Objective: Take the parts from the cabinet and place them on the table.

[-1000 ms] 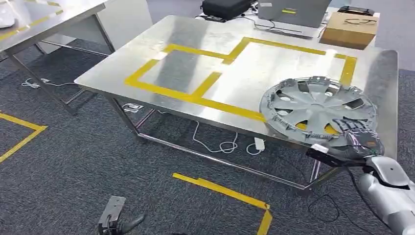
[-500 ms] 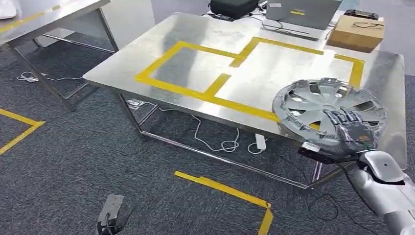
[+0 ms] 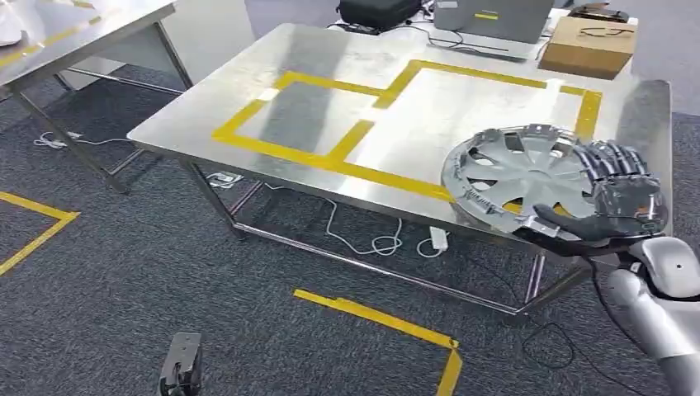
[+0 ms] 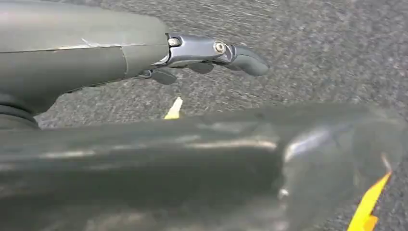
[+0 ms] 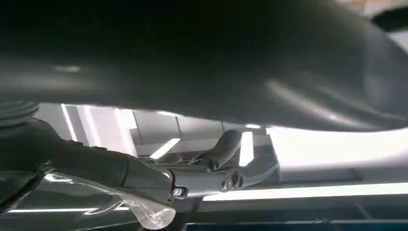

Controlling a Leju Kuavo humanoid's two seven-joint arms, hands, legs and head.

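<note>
Now the grey wheel cover (image 3: 528, 173) is seen at the near right corner of the steel bench (image 3: 347, 82), over the yellow tape lines (image 3: 330, 157) that mark boxes on the top. Whether its lower rim touches the bench cannot be told. The right hand (image 3: 615, 206) is placed at the right side of the wheel cover: the dark fingers (image 3: 615, 161) are spread above its rim and the thumb (image 3: 569, 221) is stretched over its near edge, but the cover is not held by this hand. The left hand (image 4: 211, 53) is seen in the left wrist view above grey carpet, with its fingers loosely stretched and nothing held in them. At the far edge of the bench a closed cardboard box (image 3: 588, 45) is set; what is in it cannot be seen.
</note>
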